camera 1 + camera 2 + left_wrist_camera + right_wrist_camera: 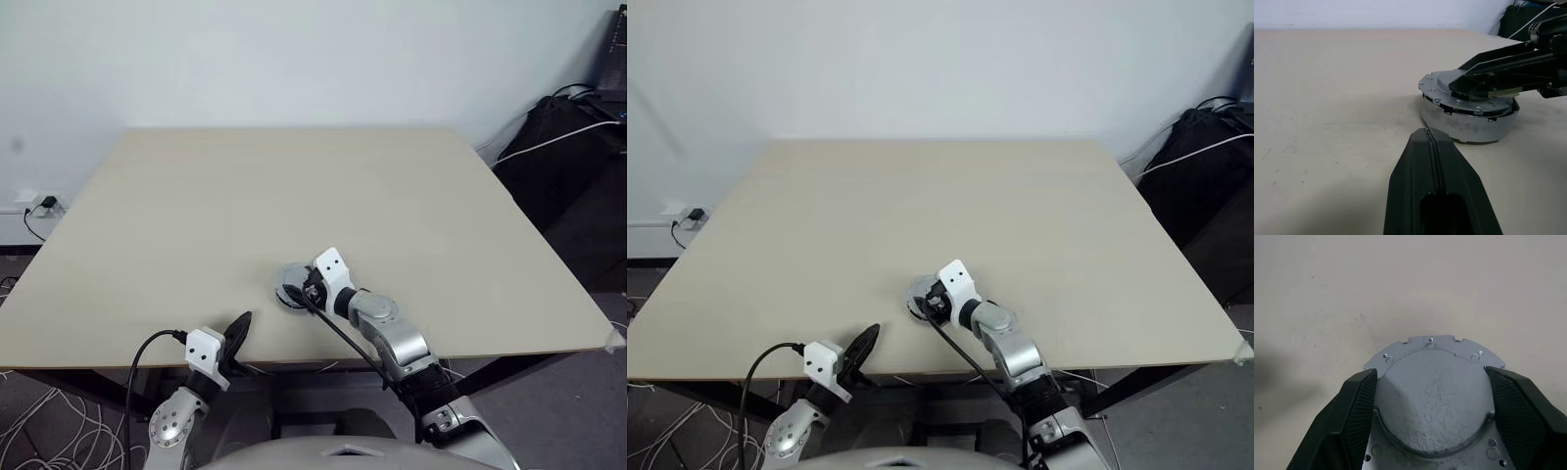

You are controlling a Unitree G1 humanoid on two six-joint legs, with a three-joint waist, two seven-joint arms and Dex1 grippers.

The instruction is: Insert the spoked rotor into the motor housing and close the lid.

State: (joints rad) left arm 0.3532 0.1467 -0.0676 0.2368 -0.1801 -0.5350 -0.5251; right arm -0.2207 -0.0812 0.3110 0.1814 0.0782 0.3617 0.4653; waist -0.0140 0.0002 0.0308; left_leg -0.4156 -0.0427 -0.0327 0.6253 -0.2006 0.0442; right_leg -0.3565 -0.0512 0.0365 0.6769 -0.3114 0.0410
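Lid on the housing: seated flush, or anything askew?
The lid sits askew on the motor housing, the gap under its rim uneven. The right gripper's fingers straddle it. Nothing else stands out.

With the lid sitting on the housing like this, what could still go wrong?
1. The lid rests on the motor housing with a dark gap visible under its notched rim, so it may not be fully seated.
2. The right tool straddles the lid with its fingers spread wide; pulling away could drag or tilt it.
3. The stack sits near the table's front edge, so a nudge might push it off.
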